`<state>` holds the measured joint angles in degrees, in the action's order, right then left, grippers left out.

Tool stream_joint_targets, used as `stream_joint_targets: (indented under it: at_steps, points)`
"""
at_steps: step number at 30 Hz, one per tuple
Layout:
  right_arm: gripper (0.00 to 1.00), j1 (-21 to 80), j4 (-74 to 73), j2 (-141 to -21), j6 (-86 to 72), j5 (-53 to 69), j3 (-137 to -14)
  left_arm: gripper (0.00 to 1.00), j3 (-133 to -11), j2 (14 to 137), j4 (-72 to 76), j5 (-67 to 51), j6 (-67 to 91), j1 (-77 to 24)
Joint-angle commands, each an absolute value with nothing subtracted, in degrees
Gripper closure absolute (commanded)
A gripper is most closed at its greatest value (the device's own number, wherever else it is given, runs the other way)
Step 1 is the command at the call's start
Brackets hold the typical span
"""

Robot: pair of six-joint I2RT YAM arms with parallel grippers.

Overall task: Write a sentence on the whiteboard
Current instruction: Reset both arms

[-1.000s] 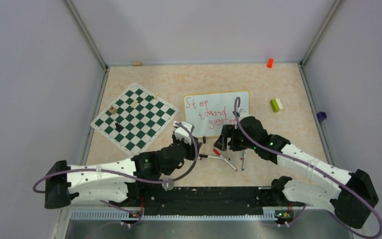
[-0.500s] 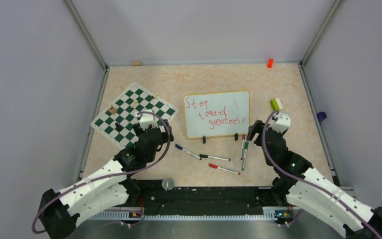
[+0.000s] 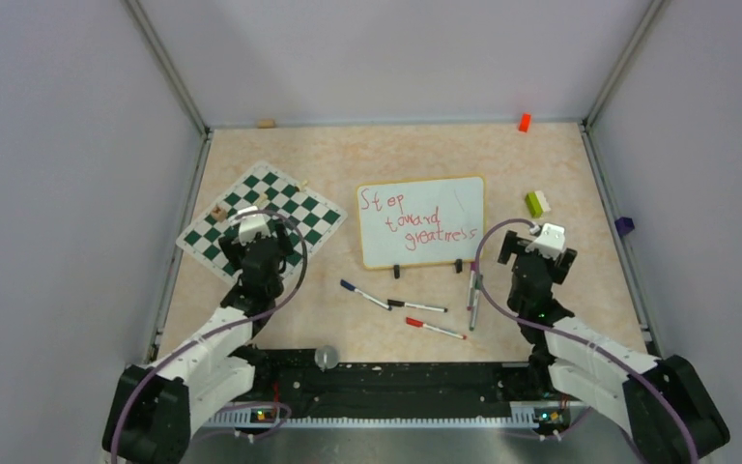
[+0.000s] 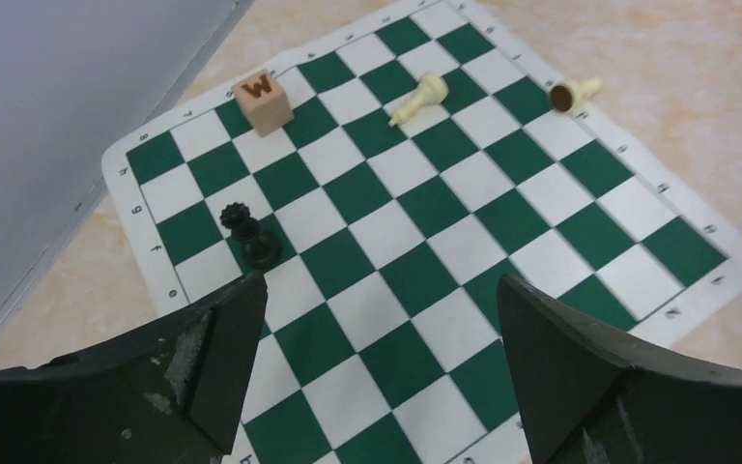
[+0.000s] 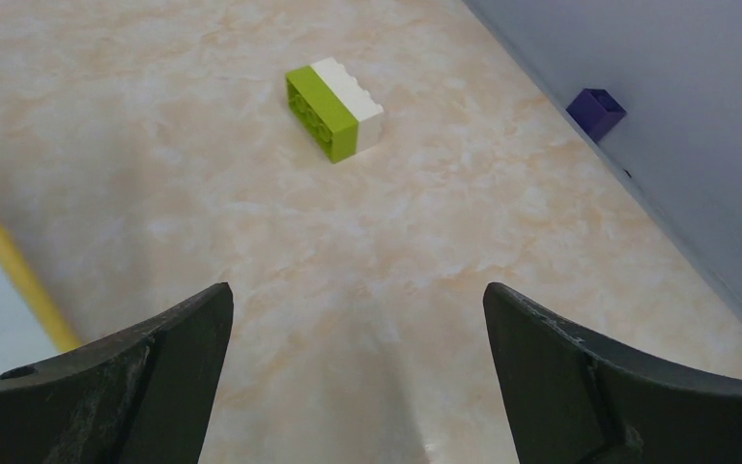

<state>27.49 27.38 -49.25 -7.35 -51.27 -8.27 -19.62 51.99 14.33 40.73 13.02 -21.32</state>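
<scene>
The whiteboard (image 3: 466,205) stands on its two black feet at the table's middle. The sentence (image 3: 415,224) is on it in red, in three lines. My left gripper (image 3: 254,235) hangs over the chess mat, left of the board. It is open with nothing between its fingers (image 4: 377,282). My right gripper (image 3: 538,242) is just right of the board and also open and empty (image 5: 357,290). The right wrist view catches the board's yellow frame (image 5: 10,259) at its left edge. Several markers (image 3: 417,306) lie flat on the table in front of the board.
The green-and-white chess mat (image 3: 290,208) carries a wooden W cube (image 4: 263,101), a black piece (image 4: 251,237) and a fallen cream pawn (image 4: 420,97). A green-white brick (image 5: 333,108) and a purple block (image 5: 596,111) lie to the right. An orange block (image 3: 524,122) sits at the back.
Both arms drew back from the markers and the board. The left swung left over the chess mat and the right swung right. Both grippers opened wider.
</scene>
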Motion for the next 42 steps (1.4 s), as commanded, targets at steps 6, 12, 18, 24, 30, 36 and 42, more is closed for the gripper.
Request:
stream_joint_targets:
  at_steps: [6, 12, 18, 24, 30, 36, 42]
  points:
    - [0.04, 12.5, 60.6, -65.1, -3.3, -32.9, -5.1, 0.13, -12.3, 68.1, 51.1, 21.9, 4.7, -8.6]
    - [0.04, 10.6, 68.4, -76.7, 2.4, -27.1, -8.6, 0.22, -19.2, 74.3, 46.3, 13.4, 4.7, -6.8]
    - [0.07, 6.3, 74.5, -84.0, -1.7, -25.0, -9.0, 0.33, -20.8, 75.3, 43.8, 11.6, 3.6, -6.8]
    - [0.02, 5.8, 70.8, -83.2, -2.4, -23.6, -9.7, 0.34, -12.6, 68.7, 52.6, 12.6, 5.9, -4.7]
    - [0.01, 6.1, 73.3, -84.1, -1.7, -23.6, -9.3, 0.33, -9.7, 65.4, 55.3, 18.8, 4.2, -4.7]
    - [0.01, 6.0, 73.2, -84.0, -1.9, -23.6, -9.4, 0.33, -12.5, 76.4, 62.4, 16.1, 0.5, -3.9]
    - [0.01, 6.0, 73.1, -84.1, -1.9, -23.5, -9.4, 0.30, -15.2, 83.3, 63.5, 11.1, -0.7, -1.7]
